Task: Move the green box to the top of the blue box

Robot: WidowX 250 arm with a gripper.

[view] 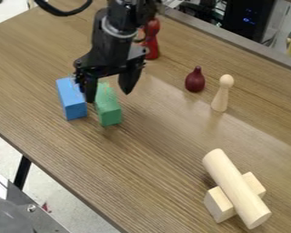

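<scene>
My gripper hangs over the left part of the table, its two fingers spread apart, one near the gap between the two boxes and the other to the right of the green box's far end. The green box lies lengthwise on the table below the gripper, its far end partly hidden by it. Just left of it, with a narrow gap between, the blue box lies on the table, its right edge partly covered by the left finger.
Behind the gripper stands a red figure. A dark red pear-shaped piece and a pale wooden peg stand to the right. At lower right, a wooden cylinder lies across a wooden block. The table ends at lower left.
</scene>
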